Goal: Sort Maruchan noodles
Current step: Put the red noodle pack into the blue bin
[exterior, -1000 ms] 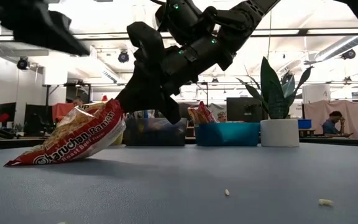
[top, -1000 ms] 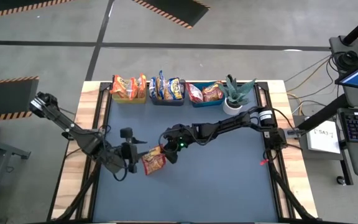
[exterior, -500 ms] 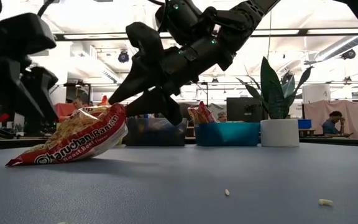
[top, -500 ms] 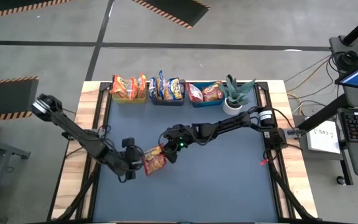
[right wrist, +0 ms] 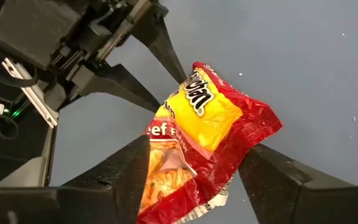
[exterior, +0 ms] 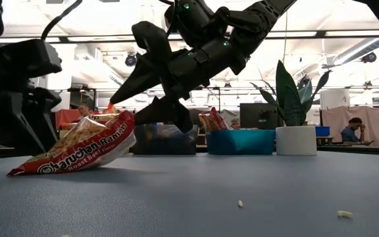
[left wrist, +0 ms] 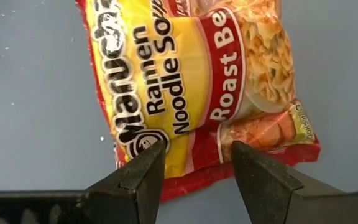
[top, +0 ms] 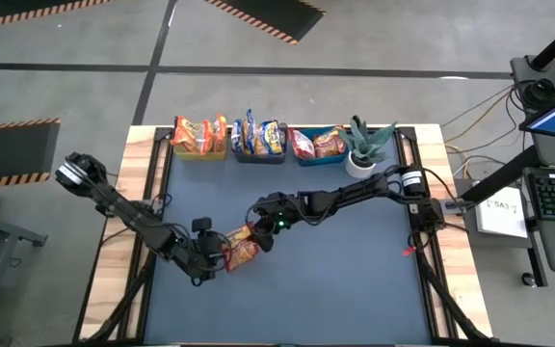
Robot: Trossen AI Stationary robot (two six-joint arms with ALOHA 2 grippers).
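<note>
Between the spread fingers of the right gripper (top: 251, 235) lies 1 red-and-yellow ramen packet (top: 240, 250), its upper end raised off the blue table (top: 355, 289) and its lower edge resting on it; in the low view those fingers (exterior: 151, 108) stand apart, 1 above and 1 behind the packet's raised end. On the opposite side, the left gripper (top: 212, 255) has its fingers (left wrist: 135, 180) parted around the packet's lower edge, and whether they touch it cannot be told. Along the table's far edge, 3 bins (top: 260, 151) hold more packets, beside a potted plant (top: 364, 146).
</note>
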